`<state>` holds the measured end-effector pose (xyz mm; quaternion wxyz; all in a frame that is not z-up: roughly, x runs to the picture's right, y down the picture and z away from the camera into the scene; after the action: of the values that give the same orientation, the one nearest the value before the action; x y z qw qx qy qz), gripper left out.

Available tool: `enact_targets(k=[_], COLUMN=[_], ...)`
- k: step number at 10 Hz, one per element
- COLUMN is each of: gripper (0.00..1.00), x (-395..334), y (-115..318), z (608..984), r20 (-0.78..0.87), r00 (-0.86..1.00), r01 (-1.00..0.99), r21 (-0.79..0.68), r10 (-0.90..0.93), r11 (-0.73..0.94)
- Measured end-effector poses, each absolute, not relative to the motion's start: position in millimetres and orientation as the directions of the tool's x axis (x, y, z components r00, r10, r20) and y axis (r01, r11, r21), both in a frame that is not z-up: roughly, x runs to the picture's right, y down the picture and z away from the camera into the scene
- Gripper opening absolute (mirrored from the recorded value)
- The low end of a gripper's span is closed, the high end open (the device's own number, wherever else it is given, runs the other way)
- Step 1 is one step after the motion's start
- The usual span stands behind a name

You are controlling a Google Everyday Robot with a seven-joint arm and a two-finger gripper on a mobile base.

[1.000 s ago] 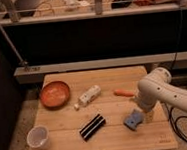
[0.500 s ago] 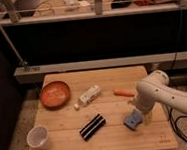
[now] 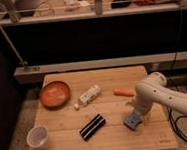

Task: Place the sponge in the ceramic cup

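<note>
My gripper (image 3: 136,110) is down right over the sponge (image 3: 133,120), toward the right end of the wooden table (image 3: 119,139). Honestly can't tell if it's gripping or loose. The black striped block (image 3: 92,126) sits just left of it. The ceramic cup (image 3: 38,136) is way off to its left, at the table's front corner.

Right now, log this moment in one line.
gripper: at sponge, front right | ceramic cup: front left, apart | placement: not yet done

Gripper (image 3: 135,111) slightly lower than before, now right over the sponge (image 3: 133,120)
</note>
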<state>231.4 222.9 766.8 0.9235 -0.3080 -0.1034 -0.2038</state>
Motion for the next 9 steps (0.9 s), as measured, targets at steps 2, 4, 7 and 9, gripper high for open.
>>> enact_targets(k=[2, 4, 7, 9], gripper=[0.80, 0.80, 0.80, 0.80], x=[231.1, 228.9, 229.9, 227.2], y=[229.8, 233.2, 237.5, 240.4], z=[775.5, 782.3, 787.2, 792.9], r20=[0.336, 0.352, 0.369, 0.383], r00=[0.887, 0.880, 0.871, 0.863], r01=[0.456, 0.469, 0.482, 0.495], r21=[-0.526, -0.523, -0.520, -0.517], r10=[-0.316, -0.321, -0.324, -0.328], r11=[0.718, 0.712, 0.705, 0.698])
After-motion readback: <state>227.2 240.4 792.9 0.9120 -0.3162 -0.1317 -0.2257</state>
